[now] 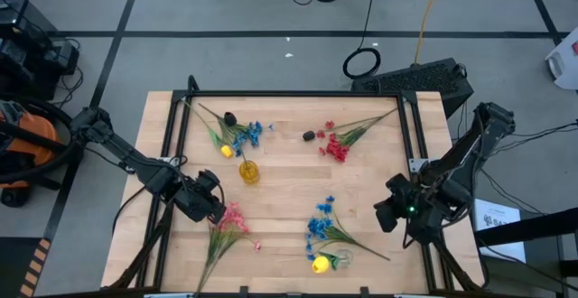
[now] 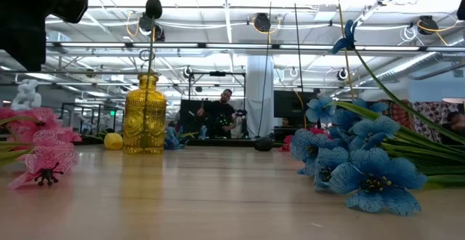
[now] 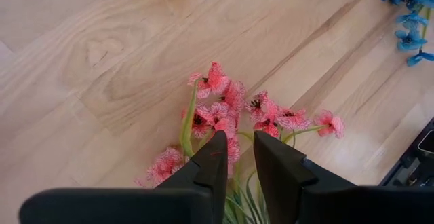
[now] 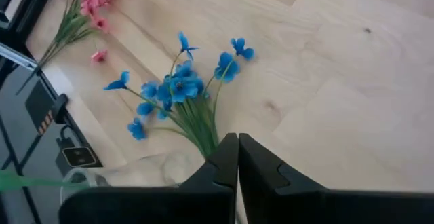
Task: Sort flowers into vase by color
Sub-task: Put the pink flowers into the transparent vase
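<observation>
Two grippers work opposite sprays; the left gripper (image 3: pixel 239 161), fingers slightly apart, hovers above the pink flowers (image 3: pixel 230 112), apparently for pickup. The right gripper (image 4: pixel 237 157) hangs closed above the blue flowers (image 4: pixel 178 88); nothing visibly held.

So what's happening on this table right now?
A two-armed robot is sorting artificial flowers lying loose on a wooden table. The left gripper is well above the pink spray, fingers not yet around its stems. The right gripper is shut, near the blue spray at the table's right side. A yellow vase stands mid-table with a dark-budded stem in it; red and mixed sprays lie beyond.
</observation>
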